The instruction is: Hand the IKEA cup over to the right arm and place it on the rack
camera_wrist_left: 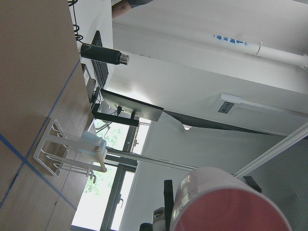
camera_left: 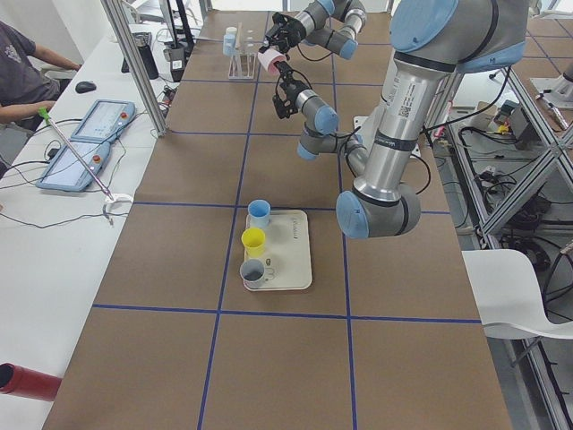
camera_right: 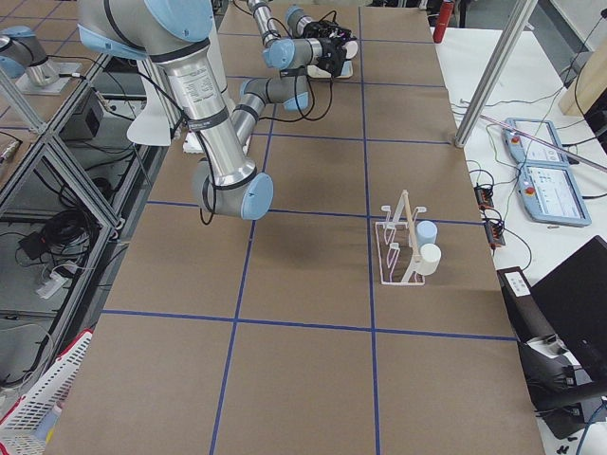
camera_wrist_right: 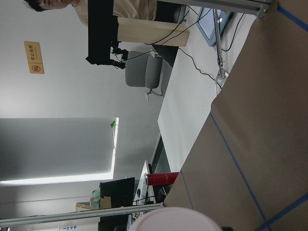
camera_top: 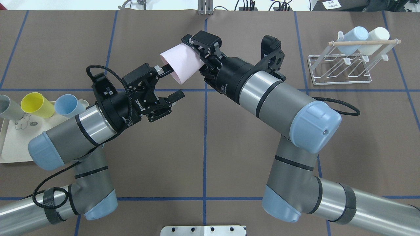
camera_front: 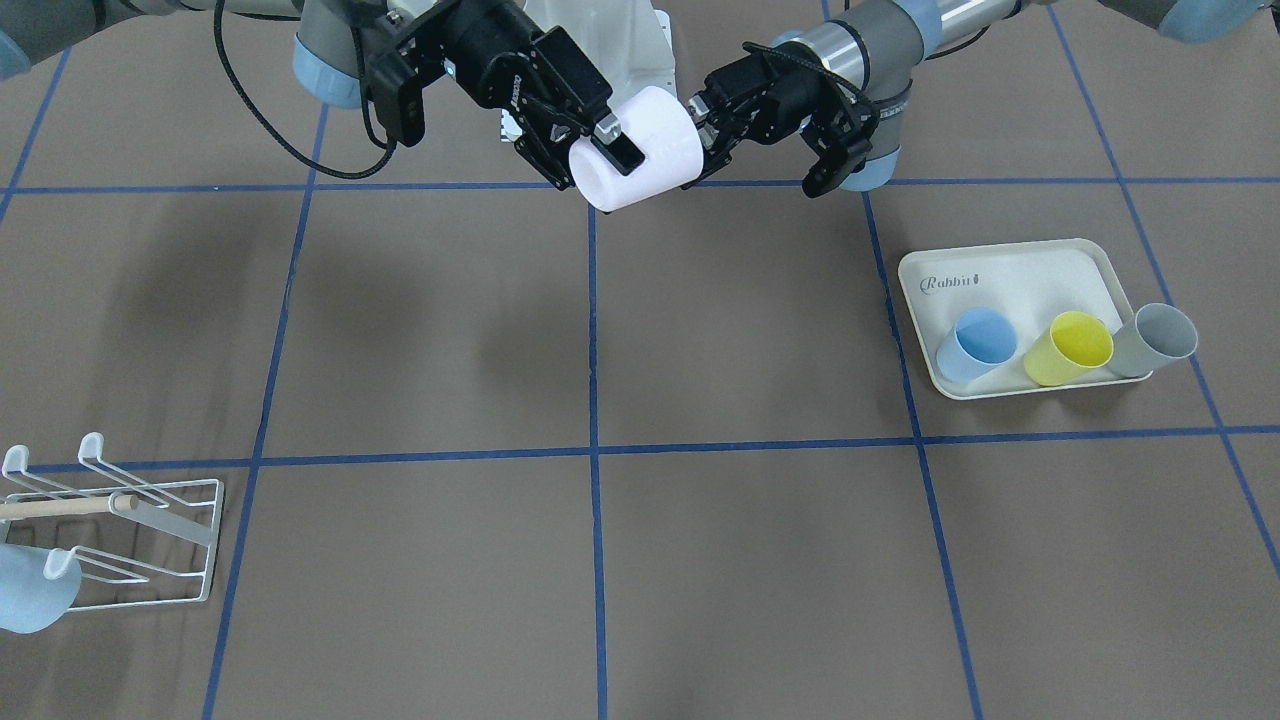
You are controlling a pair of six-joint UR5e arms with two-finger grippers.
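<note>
The IKEA cup (camera_top: 181,62), pale pink-white, hangs on its side above the table's middle (camera_front: 645,150). My right gripper (camera_top: 196,58) is shut on its narrow end, one finger (camera_front: 617,140) lying across its wall. My left gripper (camera_top: 174,81) stands open at the cup's wide mouth, with one finger (camera_top: 164,68) at the rim and the other well apart. The cup shows at the bottom of the left wrist view (camera_wrist_left: 226,204) and of the right wrist view (camera_wrist_right: 173,219). The white wire rack (camera_top: 341,78) with a wooden dowel stands at the far right (camera_front: 130,540).
A light blue cup (camera_top: 352,37) and a white cup (camera_top: 374,39) hang on the rack. The cream tray (camera_top: 13,144) at the left holds a blue cup (camera_front: 978,343), a yellow cup (camera_front: 1070,347) and a grey cup (camera_front: 1155,338). A person sits beyond the table's far side (camera_left: 22,72).
</note>
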